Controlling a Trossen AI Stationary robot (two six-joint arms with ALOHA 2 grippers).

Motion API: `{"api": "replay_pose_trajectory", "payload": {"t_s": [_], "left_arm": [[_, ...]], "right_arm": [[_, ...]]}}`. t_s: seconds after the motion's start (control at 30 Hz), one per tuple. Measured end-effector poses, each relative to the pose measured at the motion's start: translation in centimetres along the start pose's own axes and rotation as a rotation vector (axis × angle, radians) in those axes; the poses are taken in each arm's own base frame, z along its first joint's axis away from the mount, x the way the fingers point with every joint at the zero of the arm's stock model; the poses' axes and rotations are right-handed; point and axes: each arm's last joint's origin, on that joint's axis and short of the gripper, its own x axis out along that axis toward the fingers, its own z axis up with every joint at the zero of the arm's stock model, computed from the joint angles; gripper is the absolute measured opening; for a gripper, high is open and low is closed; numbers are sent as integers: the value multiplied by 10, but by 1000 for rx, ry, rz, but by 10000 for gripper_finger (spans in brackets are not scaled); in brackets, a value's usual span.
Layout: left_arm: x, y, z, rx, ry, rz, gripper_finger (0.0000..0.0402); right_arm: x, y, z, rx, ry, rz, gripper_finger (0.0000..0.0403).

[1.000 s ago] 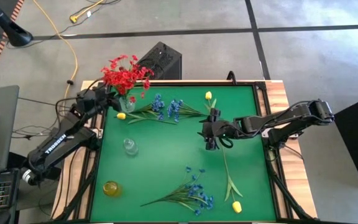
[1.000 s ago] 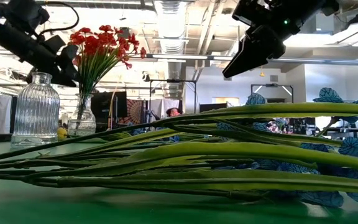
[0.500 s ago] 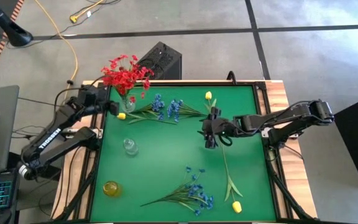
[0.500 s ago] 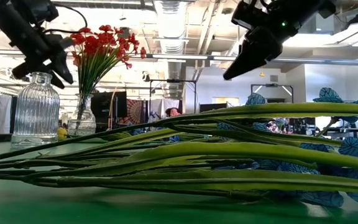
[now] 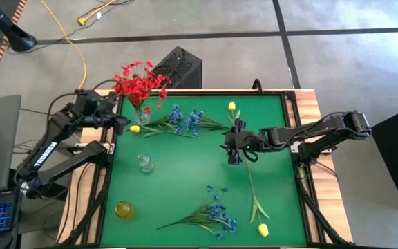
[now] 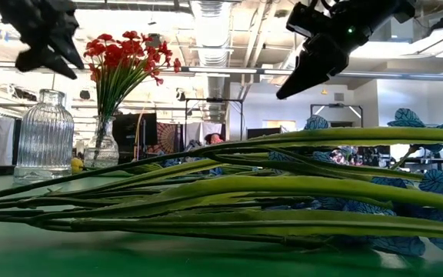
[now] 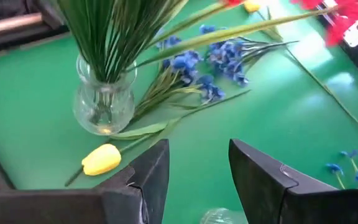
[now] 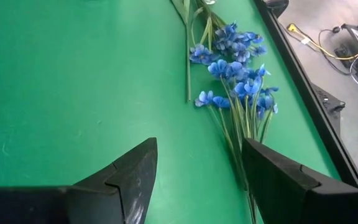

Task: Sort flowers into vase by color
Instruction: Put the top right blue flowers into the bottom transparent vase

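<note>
Since the earlier frame the left gripper (image 5: 124,124) has drawn back, empty and released, beside the vase (image 7: 104,102); red flowers (image 5: 138,81) stand in it; blue sprays (image 5: 185,121) and yellow tulips (image 5: 135,128) lie nearby unsorted; right gripper (image 5: 233,158), released, hovers beyond.

High view looks straight down; low view skims the mat (image 5: 185,166) toward twelve o'clock; both show the red flowers (image 5: 138,84).
</note>
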Motion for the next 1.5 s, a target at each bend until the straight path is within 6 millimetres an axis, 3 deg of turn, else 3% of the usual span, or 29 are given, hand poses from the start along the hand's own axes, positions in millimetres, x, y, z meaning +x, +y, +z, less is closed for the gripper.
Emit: {"api": "replay_pose_trajectory", "payload": {"t_s": [0.1, 0.33, 0.67, 0.83, 1.1, 1.5], "left_arm": [[-14, -7, 5, 60, -22, -52, 154], [-32, -24, 2, 161, -13, -502, 153], [-50, -30, -9, 231, -94, -606, 153], [-47, -34, 1, 258, -117, -629, 153], [-25, -47, 14, 300, -38, -723, 153], [-6, -93, 11, 438, 17, -866, 153]], "right_arm": [[0, 0, 0, 32, 0, 2, 260], [-2, 4, 0, 124, -4, 18, 260], [-5, 13, 1, 195, -9, 43, 260], [-5, 12, 1, 221, -8, 41, 260], [-5, 12, 1, 233, -8, 41, 260], [1, -2, -7, 236, 67, -5, 260]]}}
